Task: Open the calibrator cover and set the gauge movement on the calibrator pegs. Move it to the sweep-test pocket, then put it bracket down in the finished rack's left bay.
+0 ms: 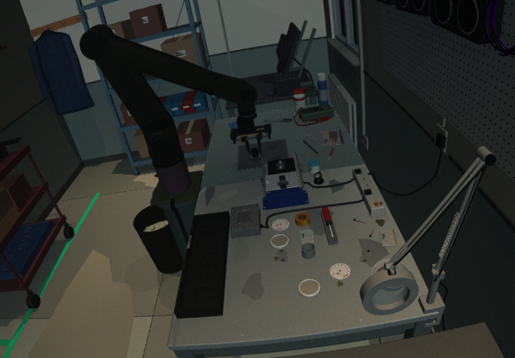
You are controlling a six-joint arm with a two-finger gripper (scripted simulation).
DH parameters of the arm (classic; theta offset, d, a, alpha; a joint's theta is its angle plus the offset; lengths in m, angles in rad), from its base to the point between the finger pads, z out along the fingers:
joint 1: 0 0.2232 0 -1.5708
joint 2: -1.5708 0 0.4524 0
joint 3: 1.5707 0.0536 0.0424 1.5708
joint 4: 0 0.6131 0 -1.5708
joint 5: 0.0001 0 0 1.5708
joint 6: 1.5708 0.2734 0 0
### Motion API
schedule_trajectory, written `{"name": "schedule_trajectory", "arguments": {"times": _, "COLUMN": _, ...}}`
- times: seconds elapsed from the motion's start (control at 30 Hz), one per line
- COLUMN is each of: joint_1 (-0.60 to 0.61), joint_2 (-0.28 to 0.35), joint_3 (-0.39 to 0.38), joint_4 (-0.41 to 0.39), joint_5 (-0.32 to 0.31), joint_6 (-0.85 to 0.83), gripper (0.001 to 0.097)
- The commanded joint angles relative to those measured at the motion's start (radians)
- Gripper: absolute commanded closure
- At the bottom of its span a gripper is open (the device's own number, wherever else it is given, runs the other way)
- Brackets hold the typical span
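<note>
The calibrator (283,182), a blue-fronted box with a light top, sits at mid-bench with its cover (282,166) swung back flat behind it, and my gripper (253,153) stands open just left of that cover with nothing held. A small dark part rests on the calibrator's top. The grey sweep-test block (245,220) lies nearer the front. The long black finished rack (204,262) runs along the bench's left edge.
The bench's left edge lies close to my arm. A power strip (368,191) and its cable cross the right side. Dials, dishes, a tape roll (302,218) and a red-handled tool (329,223) litter the front. A magnifier lamp (389,291) stands at the front right corner.
</note>
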Motion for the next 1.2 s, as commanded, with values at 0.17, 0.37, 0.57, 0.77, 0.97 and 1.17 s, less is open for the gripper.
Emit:
{"name": "schedule_trajectory", "arguments": {"times": 0.17, "joint_1": 0.000, "joint_2": -0.001, "joint_3": -0.001, "joint_4": 0.000, "joint_5": 0.001, "joint_6": 0.000, "gripper": 0.0546}}
{"name": "schedule_trajectory", "arguments": {"times": 0.37, "joint_1": 0.000, "joint_2": -0.005, "joint_3": -0.002, "joint_4": 0.000, "joint_5": 0.006, "joint_6": 0.000, "gripper": 0.0546}}
{"name": "schedule_trajectory", "arguments": {"times": 0.57, "joint_1": 0.000, "joint_2": -0.014, "joint_3": -0.005, "joint_4": 0.000, "joint_5": 0.018, "joint_6": 0.000, "gripper": 0.0546}}
{"name": "schedule_trajectory", "arguments": {"times": 0.77, "joint_1": 0.000, "joint_2": -0.028, "joint_3": -0.009, "joint_4": 0.000, "joint_5": 0.035, "joint_6": 0.000, "gripper": 0.0546}}
{"name": "schedule_trajectory", "arguments": {"times": 0.97, "joint_1": 0.000, "joint_2": -0.044, "joint_3": -0.015, "joint_4": 0.000, "joint_5": 0.057, "joint_6": 0.000, "gripper": 0.0546}}
{"name": "schedule_trajectory", "arguments": {"times": 1.17, "joint_1": 0.000, "joint_2": -0.061, "joint_3": -0.021, "joint_4": 0.000, "joint_5": 0.081, "joint_6": 0.000, "gripper": 0.0546}}
